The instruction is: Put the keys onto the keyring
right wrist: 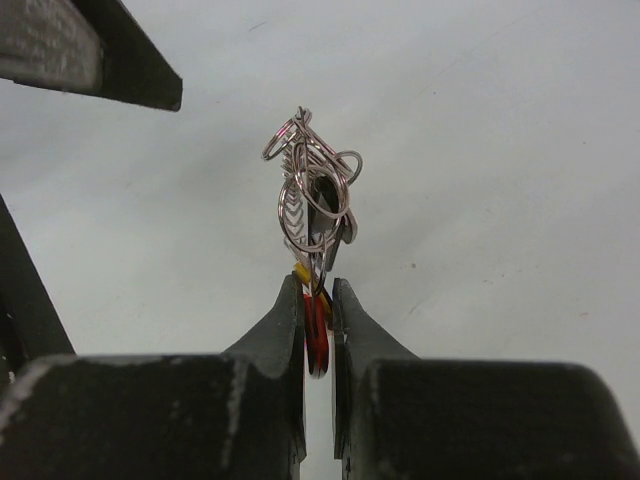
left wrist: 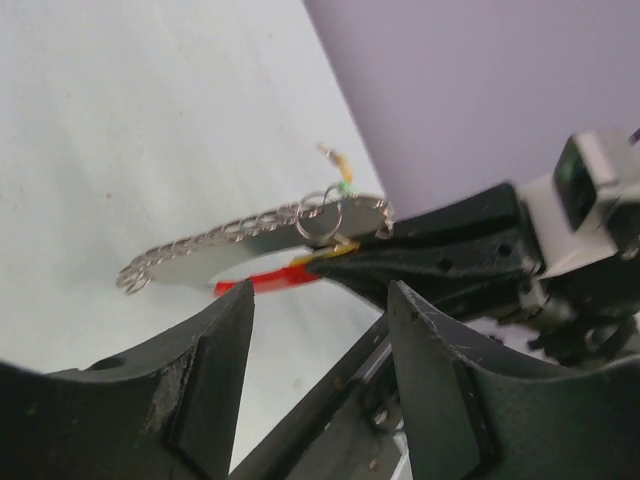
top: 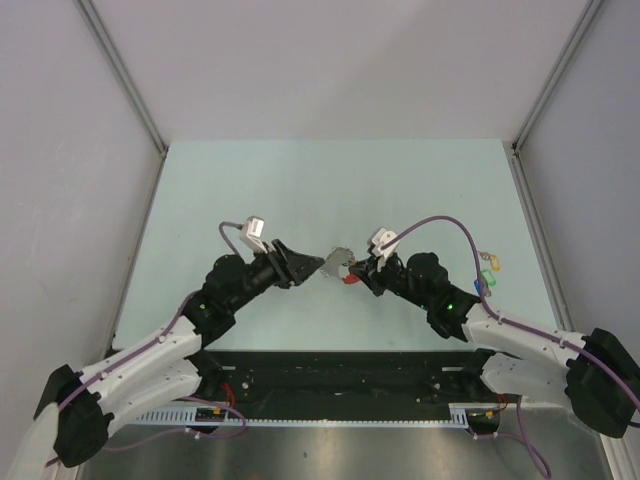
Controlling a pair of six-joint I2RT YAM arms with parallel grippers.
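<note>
My right gripper (top: pixel 358 272) is shut on the keyring (top: pixel 340 262) and holds it above the table. In the right wrist view the jaws (right wrist: pixel 318 292) pinch its red band (right wrist: pixel 316 330), and the silver rings (right wrist: pixel 315 195) stand above the tips. A yellow piece shows at the grip. My left gripper (top: pixel 305 266) is open and empty, its tips just short of the grey strap (left wrist: pixel 240 252). The strap's thin ring (left wrist: pixel 322 215) and red band (left wrist: pixel 262 284) lie ahead of the left fingertips (left wrist: pixel 240 300). Loose keys with yellow-green (top: pixel 489 264) and blue (top: pixel 486 287) heads lie on the table at the right.
The pale green table (top: pixel 300 190) is walled by grey panels on the left, back and right. A black tray strip (top: pixel 340 385) runs along the near edge between the arm bases. The loose keys also show far off in the left wrist view (left wrist: pixel 340 170).
</note>
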